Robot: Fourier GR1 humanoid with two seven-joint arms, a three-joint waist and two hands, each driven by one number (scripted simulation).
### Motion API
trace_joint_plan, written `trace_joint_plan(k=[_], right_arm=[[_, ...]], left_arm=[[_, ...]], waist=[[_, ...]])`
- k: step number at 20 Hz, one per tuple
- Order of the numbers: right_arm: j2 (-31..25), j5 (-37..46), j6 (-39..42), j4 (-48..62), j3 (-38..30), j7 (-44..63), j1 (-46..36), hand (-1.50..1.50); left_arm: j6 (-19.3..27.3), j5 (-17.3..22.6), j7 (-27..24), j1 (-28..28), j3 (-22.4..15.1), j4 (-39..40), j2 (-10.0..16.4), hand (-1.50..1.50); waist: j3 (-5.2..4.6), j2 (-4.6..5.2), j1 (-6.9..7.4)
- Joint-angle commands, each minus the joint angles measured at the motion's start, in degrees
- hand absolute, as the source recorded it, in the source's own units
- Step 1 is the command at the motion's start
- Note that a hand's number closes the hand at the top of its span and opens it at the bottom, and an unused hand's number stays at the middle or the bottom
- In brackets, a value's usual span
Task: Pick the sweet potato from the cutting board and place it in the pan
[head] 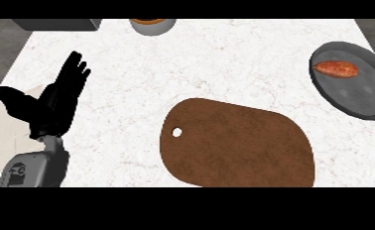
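From the head view we're looking steeply down on the white counter (219, 60), and there's the sweet potato (336, 69), lying inside the grey pan (351, 100) at the right edge, toward the pan's far side. The brown cutting board (238, 147) sits near us, right of centre, just beside the pan, with its small hole (176, 132) at the left end. Over on the left we see the left hand (55, 102), fingers straight and slightly apart, pointing away from us, holding nothing. A grey bowl (153, 27) stands at the far edge.
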Motion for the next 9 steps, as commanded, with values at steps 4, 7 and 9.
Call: trace_joint_plan(k=[4, 7, 9], right_arm=[[-1.53, -2.11, 10.63, -1.39, -0.54, -8.8, 7.78, -1.5], [-1.19, -2.93, 9.59, -2.37, -0.47, -7.94, 7.5, -1.5], [-0.98, -2.91, 9.36, -3.1, 0.17, -9.17, 9.67, -1.5]], left_arm=[[-0.37, 0.55, 1.49, 0.31, 0.31, -0.93, 0.49, 0.0], [0.16, 0.1, 1.85, -0.88, -0.42, -1.08, -0.17, 0.0], [0.49, -0.26, 2.21, 0.09, -0.19, -1.73, 0.12, 0.0]], waist=[[0.13, -0.17, 0.08], [0.08, -0.18, 0.33], [0.03, -0.29, 0.26]])
